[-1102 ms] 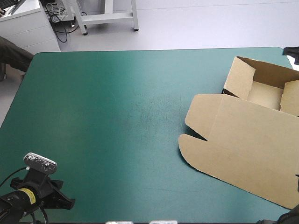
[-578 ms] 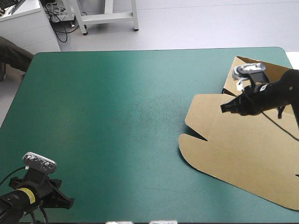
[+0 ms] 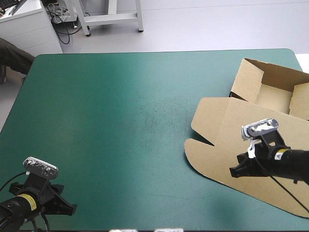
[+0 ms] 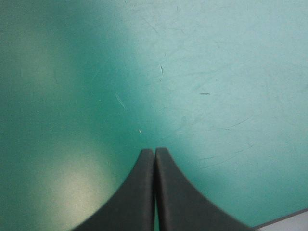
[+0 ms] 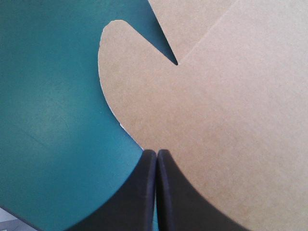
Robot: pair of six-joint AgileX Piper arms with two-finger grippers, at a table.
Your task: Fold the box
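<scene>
On the teal-green bench (image 3: 120, 121), right side, seen from above: brown cardboard box (image 3: 251, 145), walls raised, lid flat, my right claw (image 3: 235, 172) over the lid. Left wrist: my left claw (image 4: 154, 154) pressed together above bare bench. Right wrist: claw pressed together at the lid's rounded flap edge.

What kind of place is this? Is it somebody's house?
Probably not a house: it looks like a robot lab or workshop. The left gripper and right gripper are at a teal-green table that has a brown box on it; cables trail by a white cabinet beyond.
</scene>
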